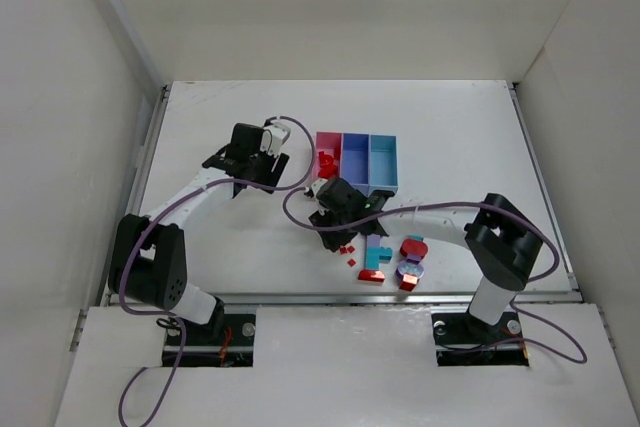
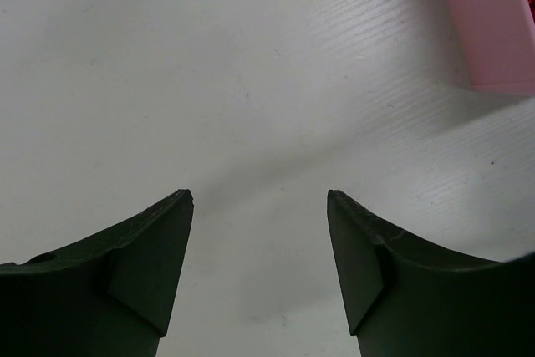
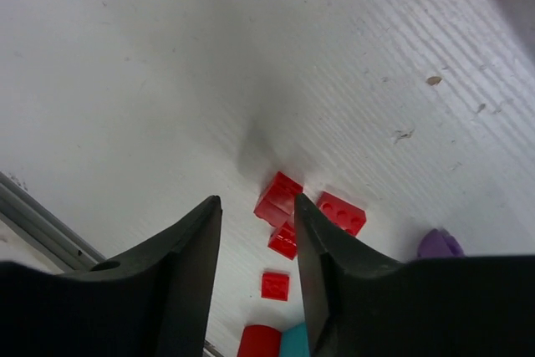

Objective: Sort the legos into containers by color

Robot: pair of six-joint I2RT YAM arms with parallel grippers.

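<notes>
Setting: white-walled enclosure, white table (image 1: 200,147).
Left gripper (image 2: 259,198): fingers spread wide, nothing between them, bare table underneath.
Pink bin (image 2: 489,22): ahead of the left gripper and off to its right, clear of both fingers.
Row of bins: pink bin joined to a purple-blue bin (image 1: 356,162) and a light blue bin (image 1: 383,162). Red pieces (image 1: 326,162) lie in the pink one.
Right gripper (image 3: 257,200): fingers parted by a narrow gap, holding nothing.
Red bricks (image 3: 278,198): four small loose ones on the table, just past the right fingertips. The nearest shows in the gap; contact cannot be told.
Purple piece (image 3: 440,243): beyond the right-hand finger, well apart from the red bricks.
Mixed clump (image 1: 378,257): teal, red and purple, beside the right gripper.
</notes>
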